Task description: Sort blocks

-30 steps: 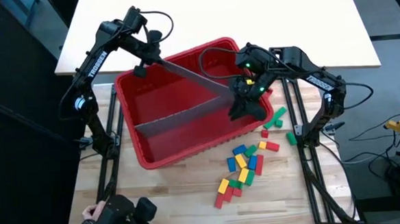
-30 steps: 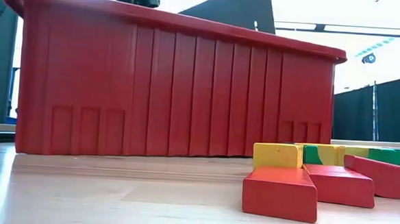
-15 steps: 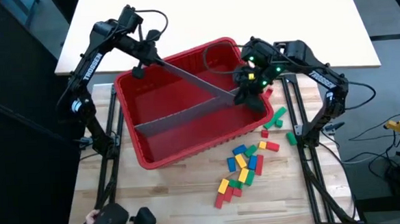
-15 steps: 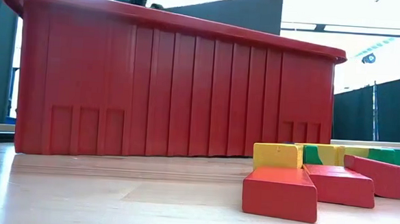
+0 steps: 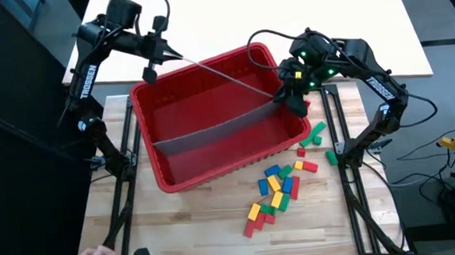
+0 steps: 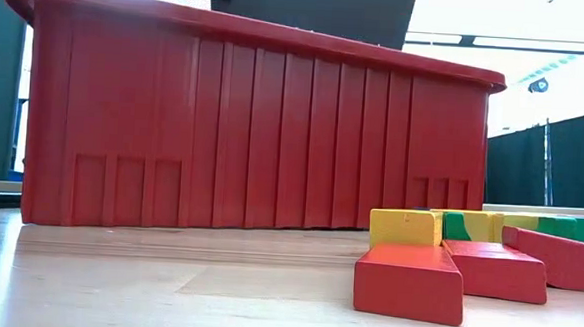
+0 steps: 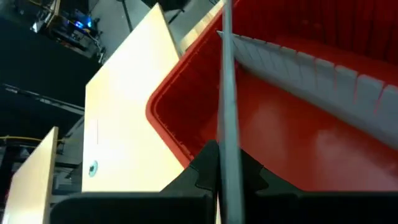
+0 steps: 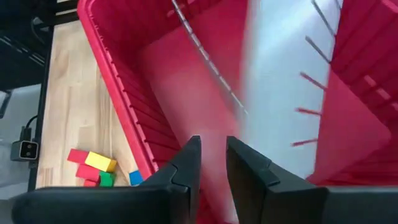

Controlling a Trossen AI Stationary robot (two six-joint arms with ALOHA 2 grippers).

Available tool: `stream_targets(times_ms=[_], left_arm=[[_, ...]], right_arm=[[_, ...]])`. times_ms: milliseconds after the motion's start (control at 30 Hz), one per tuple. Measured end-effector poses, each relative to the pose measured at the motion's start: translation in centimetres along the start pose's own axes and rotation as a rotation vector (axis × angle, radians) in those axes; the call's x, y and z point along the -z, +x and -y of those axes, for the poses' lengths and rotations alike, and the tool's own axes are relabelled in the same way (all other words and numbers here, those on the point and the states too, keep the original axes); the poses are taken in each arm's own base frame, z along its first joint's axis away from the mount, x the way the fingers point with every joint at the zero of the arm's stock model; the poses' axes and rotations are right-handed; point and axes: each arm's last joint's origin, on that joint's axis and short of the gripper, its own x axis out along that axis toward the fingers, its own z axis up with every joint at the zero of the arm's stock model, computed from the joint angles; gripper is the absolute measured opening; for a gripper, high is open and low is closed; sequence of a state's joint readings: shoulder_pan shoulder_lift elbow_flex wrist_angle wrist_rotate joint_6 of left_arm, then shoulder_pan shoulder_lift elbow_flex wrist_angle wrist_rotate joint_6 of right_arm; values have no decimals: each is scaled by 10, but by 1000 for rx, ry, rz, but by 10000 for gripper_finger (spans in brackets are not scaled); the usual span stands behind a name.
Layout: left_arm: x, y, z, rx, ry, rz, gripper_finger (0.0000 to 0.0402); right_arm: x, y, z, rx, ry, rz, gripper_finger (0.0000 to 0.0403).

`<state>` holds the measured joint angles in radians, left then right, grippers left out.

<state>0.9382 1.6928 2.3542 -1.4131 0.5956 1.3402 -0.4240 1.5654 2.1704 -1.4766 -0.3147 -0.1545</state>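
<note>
Left gripper [image 7: 225, 186], its arm marked TROSSEN, has jaws clamped on a grey slotted panel [image 5: 217, 69] above the red bin [image 5: 185, 182]; right gripper [image 8: 212, 163] jaws are narrowly parted over that bin; blocks [image 5: 276, 189] lie outside it on the table [image 5: 209, 222].

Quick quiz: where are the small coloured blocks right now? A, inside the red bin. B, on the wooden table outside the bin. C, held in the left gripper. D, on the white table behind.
B: the blocks lie scattered on the wooden table beside the bin, whose inside shows only grey panels.
</note>
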Motion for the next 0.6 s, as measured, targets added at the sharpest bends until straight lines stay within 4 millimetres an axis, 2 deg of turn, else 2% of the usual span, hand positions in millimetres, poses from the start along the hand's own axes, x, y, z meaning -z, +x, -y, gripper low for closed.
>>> stream_targets(times_ms=[300,600], left_arm=[[-7,0,7,44,-29,8,0],[-17,-7,9,13,-18,30,0]], right_arm=[[0,0,0,1,-22,2,24],[-5,3,2,8,-25,38,32]])
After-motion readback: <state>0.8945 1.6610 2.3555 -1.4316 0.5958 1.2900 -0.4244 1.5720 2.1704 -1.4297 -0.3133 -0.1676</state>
